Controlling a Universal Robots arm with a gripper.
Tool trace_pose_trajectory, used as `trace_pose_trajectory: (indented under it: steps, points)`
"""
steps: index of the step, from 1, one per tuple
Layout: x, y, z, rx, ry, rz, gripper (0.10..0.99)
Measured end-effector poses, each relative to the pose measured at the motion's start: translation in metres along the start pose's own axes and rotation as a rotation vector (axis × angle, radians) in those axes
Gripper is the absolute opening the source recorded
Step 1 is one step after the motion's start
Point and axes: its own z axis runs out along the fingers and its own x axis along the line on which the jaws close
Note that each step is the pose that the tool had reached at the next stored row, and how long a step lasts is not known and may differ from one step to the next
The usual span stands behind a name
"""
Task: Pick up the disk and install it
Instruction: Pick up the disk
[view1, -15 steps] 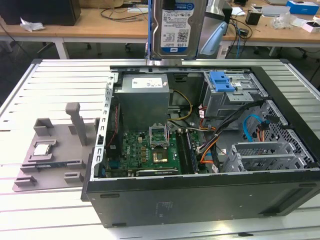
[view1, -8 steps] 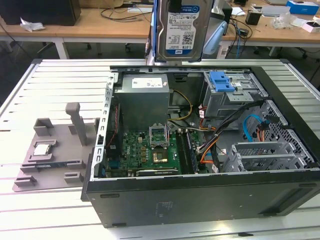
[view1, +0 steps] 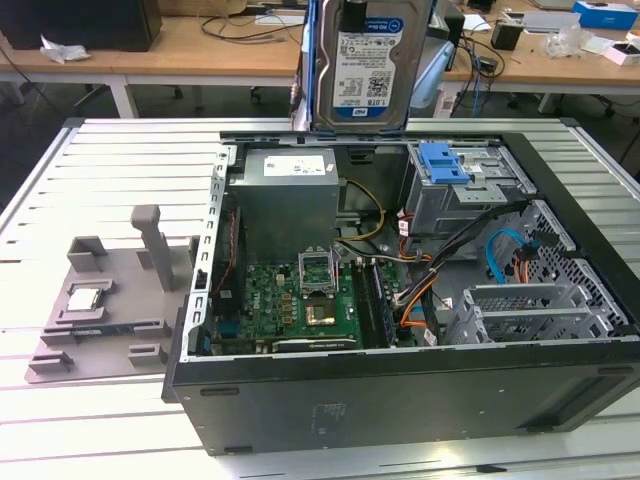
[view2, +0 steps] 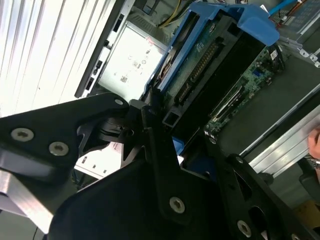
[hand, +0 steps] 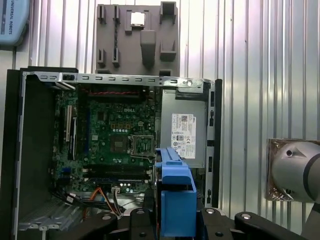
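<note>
exterior view shows the disk (view1: 362, 70) upright, long axis vertical, above the case (view1: 400, 400).

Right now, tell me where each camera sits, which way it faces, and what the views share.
Exterior view: off the arm, looking down into the open computer case, with the disk upright above it.
First wrist view: on the arm, looking down past the gripper into the case; a grey arm joint shows.
Second wrist view: on the arm, behind the gripper's black linkage, facing the disk's circuit-board side.
Shared: both wrist views show the disk's blue carrier in the gripper and the power supply.
</note>
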Motion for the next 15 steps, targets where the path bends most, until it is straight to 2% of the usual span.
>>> trace_pose_trajectory:
  steps: [15]
  points:
    - [0.0195,-0.0004,0.0018,0.0,0.0001,0.0,0.365]
